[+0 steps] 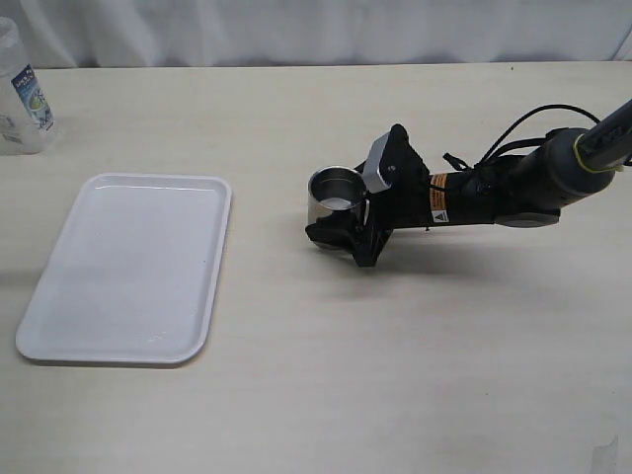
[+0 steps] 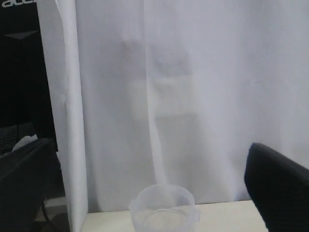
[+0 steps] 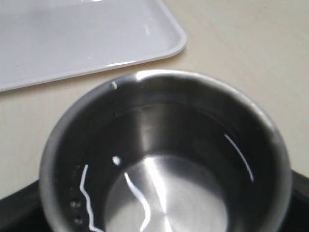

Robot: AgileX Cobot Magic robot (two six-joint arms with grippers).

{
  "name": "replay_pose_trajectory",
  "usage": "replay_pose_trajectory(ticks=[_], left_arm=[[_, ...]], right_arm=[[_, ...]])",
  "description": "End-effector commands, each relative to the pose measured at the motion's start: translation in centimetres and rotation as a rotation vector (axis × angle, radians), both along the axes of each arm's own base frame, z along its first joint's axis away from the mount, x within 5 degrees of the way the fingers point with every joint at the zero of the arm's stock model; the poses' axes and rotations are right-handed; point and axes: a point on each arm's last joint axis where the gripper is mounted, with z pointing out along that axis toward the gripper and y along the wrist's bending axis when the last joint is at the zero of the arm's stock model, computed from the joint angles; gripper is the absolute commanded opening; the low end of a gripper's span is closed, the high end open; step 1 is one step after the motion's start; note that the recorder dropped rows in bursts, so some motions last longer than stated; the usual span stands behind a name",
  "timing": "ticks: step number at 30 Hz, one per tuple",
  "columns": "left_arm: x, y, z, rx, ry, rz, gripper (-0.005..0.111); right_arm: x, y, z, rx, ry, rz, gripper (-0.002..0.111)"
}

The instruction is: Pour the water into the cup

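Beige tabletop, white curtain behind. Right gripper [image 1: 336, 212] brackets the cup [image 3: 164, 154], with a jaw at either side of its wall; can't tell if they press. Water [image 3: 159, 140] already sits inside as a thin sheen. White tray [image 3: 72, 38] lies just beyond. For a clean pour, keep the cup upright & steady. Only the left wrist view shows the left gripper [image 2: 152, 186]: jaws spread, empty, plastic container [image 2: 164, 208] ahead. Ext. view lacks that arm.

You have the short cylindrical brushed-steel cup [image 1: 334, 196] standing mid-table, clear water [image 3: 159, 164] in it. The white rectangular plastic tray [image 1: 128, 267] lies well left of it. The tall translucent plastic container [image 1: 22, 99] stands behind the tray, at far left.
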Motion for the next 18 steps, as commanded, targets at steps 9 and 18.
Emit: replay_pose_trajectory(ticks=[9,18], left_arm=[[-2.3,-0.2,2.3,-0.038,0.008,0.038,0.1],[-6.0,-0.9,6.0,-0.081,-0.088,0.061,0.1]], right_arm=[[0.0,0.0,-0.3,-0.011,-0.005,0.012,0.004],[0.0,0.0,-0.3,-0.011,-0.005,0.012,0.004]])
